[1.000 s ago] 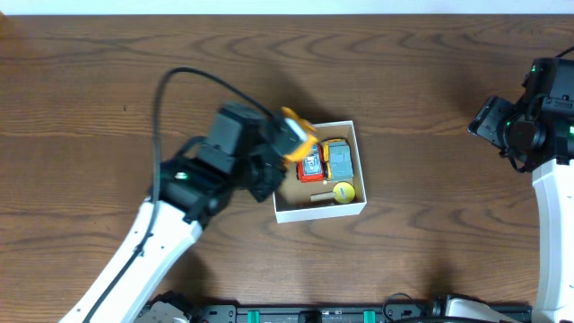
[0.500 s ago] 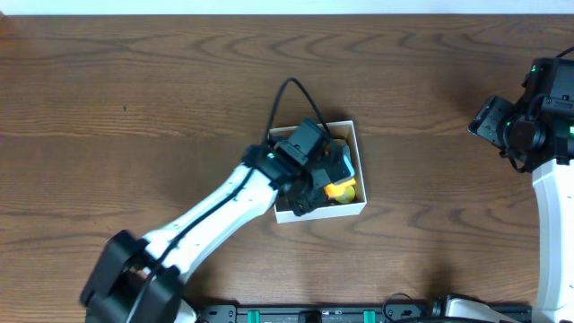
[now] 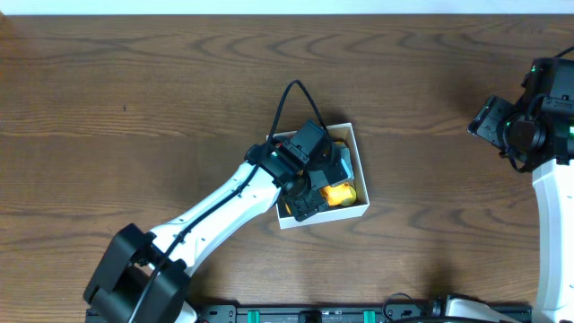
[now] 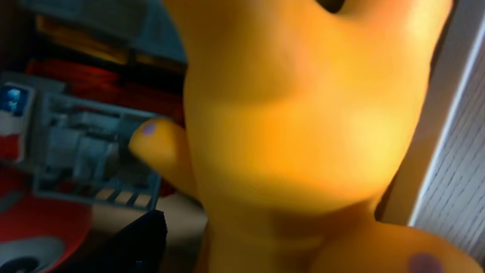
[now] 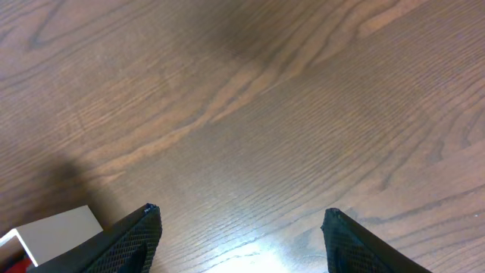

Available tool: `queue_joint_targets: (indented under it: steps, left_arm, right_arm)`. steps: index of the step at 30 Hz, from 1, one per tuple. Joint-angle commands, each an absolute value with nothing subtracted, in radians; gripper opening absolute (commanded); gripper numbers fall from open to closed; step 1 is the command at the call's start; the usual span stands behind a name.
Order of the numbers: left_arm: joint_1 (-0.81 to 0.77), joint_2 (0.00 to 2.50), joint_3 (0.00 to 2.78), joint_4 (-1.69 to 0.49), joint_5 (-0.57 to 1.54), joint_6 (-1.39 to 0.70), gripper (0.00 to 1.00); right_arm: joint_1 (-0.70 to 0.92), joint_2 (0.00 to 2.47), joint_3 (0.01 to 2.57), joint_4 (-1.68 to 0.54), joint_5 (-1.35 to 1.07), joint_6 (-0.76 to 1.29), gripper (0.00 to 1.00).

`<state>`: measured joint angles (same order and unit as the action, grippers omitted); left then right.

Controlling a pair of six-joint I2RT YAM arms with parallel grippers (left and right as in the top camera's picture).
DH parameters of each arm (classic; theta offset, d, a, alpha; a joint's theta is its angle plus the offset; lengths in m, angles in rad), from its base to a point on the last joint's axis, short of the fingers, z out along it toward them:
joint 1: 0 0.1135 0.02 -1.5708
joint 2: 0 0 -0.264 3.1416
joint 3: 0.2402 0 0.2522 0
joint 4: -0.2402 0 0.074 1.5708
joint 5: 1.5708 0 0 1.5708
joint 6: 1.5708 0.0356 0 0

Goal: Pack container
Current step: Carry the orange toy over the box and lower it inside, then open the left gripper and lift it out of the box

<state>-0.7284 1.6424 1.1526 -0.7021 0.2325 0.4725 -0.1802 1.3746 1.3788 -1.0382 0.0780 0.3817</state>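
Jaws of the left arm were down inside the container, so close to a yellow toy that the wrist camera saw little else. Only one dark finger showed at the lower edge, but the jaws were opening, not clamped on the toy. Next to the yellow toy lay a grey and red toy vehicle. The container stood near the middle of the worktop, open at the top, its white walls upright. The jaws of the right arm hung well apart from it at the right side, spread wide with nothing between them, over bare wood, with one white corner of the box at the edge of their view. The container looked light and thin-walled, probably cardboard, so it would likely slide under a sideways push and flex if squeezed across its width. A pinch over the rim of a single wall seemed the safest hold, or a flat press against an outer wall to steady it. The toys inside would add little weight.
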Motion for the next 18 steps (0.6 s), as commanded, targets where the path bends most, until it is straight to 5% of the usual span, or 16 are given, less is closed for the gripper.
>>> queue_joint_targets:
  steps: [1, 9, 18]
  left_arm:
    - [-0.730, 1.562, 1.164, -0.706, 0.214, 0.478, 0.72]
    - [-0.730, 1.372, 1.164, -0.725, 0.212, 0.478, 0.81]
    - [-0.730, 1.339, 1.164, -0.711, 0.168, 0.447, 0.80]
  right_arm:
    - [-0.186, 1.377, 1.378, -1.041, 0.078, 0.368, 0.71]
    - [-0.186, 1.377, 1.378, -1.040, 0.078, 0.368, 0.71]
    - [-0.186, 1.377, 1.378, -1.040, 0.078, 0.369, 0.71]
